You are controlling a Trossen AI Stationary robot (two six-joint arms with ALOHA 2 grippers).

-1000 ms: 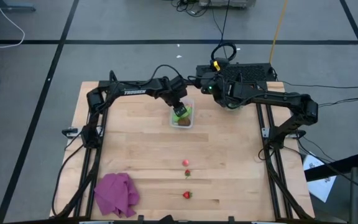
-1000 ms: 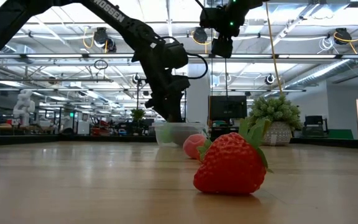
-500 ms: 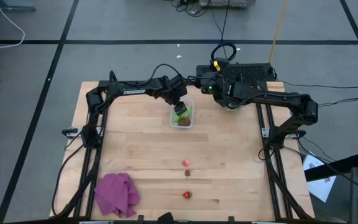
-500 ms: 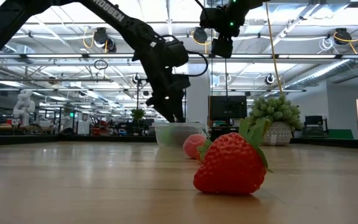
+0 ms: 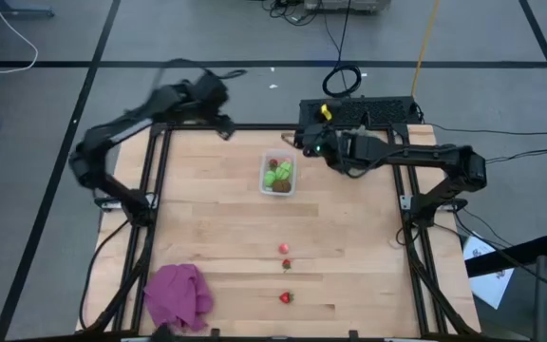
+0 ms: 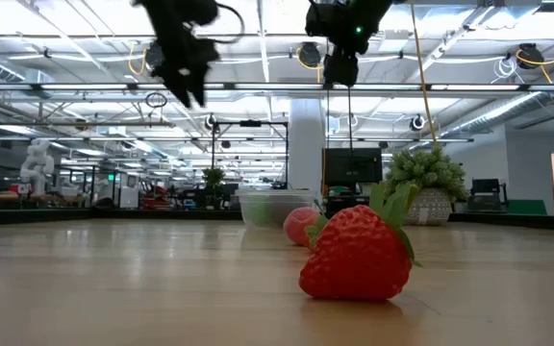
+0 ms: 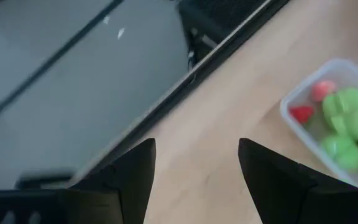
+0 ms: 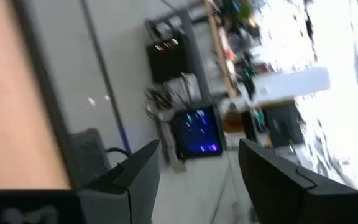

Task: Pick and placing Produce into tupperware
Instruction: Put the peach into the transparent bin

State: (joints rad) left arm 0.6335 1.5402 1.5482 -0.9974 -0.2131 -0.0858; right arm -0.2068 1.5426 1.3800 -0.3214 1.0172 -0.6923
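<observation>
The clear tupperware (image 5: 278,176) stands on the wood toward the table's far side. It holds two light green pieces (image 7: 344,124), a red strawberry (image 7: 301,113), a pinkish piece and a brown one at its rim. Two small red strawberries (image 5: 285,266) and a round pinkish fruit lie in a line toward the near edge; the nearest one (image 6: 359,252) fills the low view. My left gripper (image 5: 223,130) is open, raised above the far left part of the table, well clear of the tupperware. My right gripper (image 5: 299,142) is open and hovers high, just to the far right of the tupperware.
A purple cloth (image 5: 177,296) lies crumpled at the near left corner. A spiky pale-green plant in a pot (image 6: 426,187) stands on the table toward its far edge. A black box with cables (image 5: 359,112) sits behind the far edge. Bare wood lies between the tupperware and the line of fruit.
My left gripper has come up out of the tupperware and swung fast toward the table's far left, rising high; the arm shows blurred. The green piece that was under its fingers now lies in the tupperware. The tupperware has stayed in place.
</observation>
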